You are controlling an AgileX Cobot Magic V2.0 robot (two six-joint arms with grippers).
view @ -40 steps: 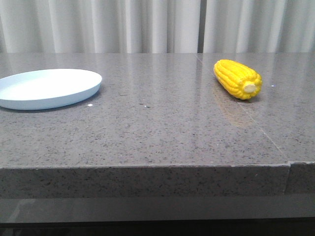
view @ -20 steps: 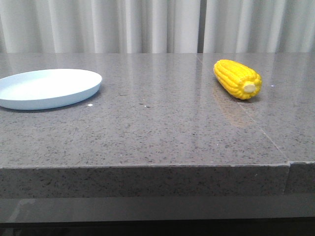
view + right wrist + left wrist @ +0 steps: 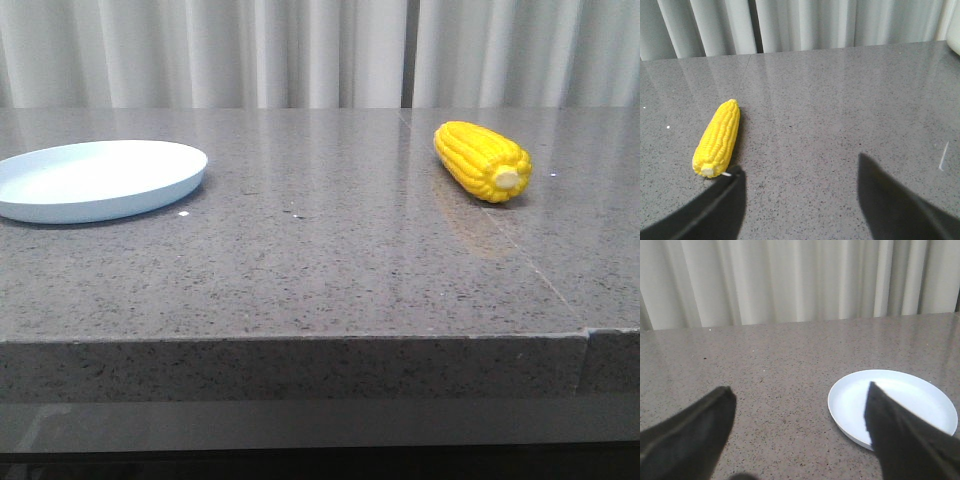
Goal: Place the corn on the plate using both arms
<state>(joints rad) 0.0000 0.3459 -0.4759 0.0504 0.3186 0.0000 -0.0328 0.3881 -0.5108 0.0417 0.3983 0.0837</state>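
The yellow corn (image 3: 483, 160) lies on the grey stone table at the right, its pale cut end toward the front. It also shows in the right wrist view (image 3: 717, 137), just beyond one finger of my right gripper (image 3: 800, 172), which is open and empty. The pale blue-white plate (image 3: 95, 180) sits at the table's left and holds nothing. In the left wrist view the plate (image 3: 892, 407) lies partly behind one finger of my left gripper (image 3: 800, 395), which is open and empty. Neither arm shows in the front view.
The speckled grey table (image 3: 320, 250) has a seam (image 3: 520, 250) running from the back toward the front right. White curtains (image 3: 300, 50) hang behind the table. The table's front edge (image 3: 300, 340) is near the camera.
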